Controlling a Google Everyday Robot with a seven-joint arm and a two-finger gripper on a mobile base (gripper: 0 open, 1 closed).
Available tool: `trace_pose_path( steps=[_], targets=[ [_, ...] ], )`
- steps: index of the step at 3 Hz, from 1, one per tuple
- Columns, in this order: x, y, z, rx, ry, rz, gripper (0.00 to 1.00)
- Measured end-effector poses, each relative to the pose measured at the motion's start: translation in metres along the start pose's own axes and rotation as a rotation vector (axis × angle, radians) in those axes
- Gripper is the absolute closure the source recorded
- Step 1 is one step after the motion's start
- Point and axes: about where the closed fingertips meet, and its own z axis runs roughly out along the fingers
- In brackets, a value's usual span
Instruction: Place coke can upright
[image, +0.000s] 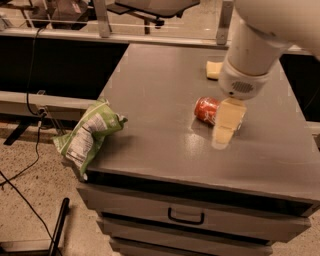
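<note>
The coke can (206, 109) is red and lies on its side on the grey cabinet top (165, 95), right of centre. My gripper (227, 122) hangs from the white arm (250, 55) that comes in from the upper right. Its pale finger (228, 121) points down in front of the can's right part and hides it. Only the can's left half shows.
A green and white chip bag (87, 135) lies over the cabinet's front left corner. A yellow sponge (214, 69) sits at the back, partly hidden by the arm. The cabinet has drawers with a dark handle (186, 217) below. Cables run on the floor at left.
</note>
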Motion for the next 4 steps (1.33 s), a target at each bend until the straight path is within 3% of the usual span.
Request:
trace_pose_path(
  steps=[1, 2, 4],
  targets=[
    [-0.021, -0.024, 0.030, -0.015, 0.060, 0.047, 0.00],
    [-0.039, -0.037, 0.043, -0.023, 0.071, 0.070, 0.00],
    [-0.042, -0.049, 0.063, -0.035, 0.092, 0.128, 0.39]
  ],
)
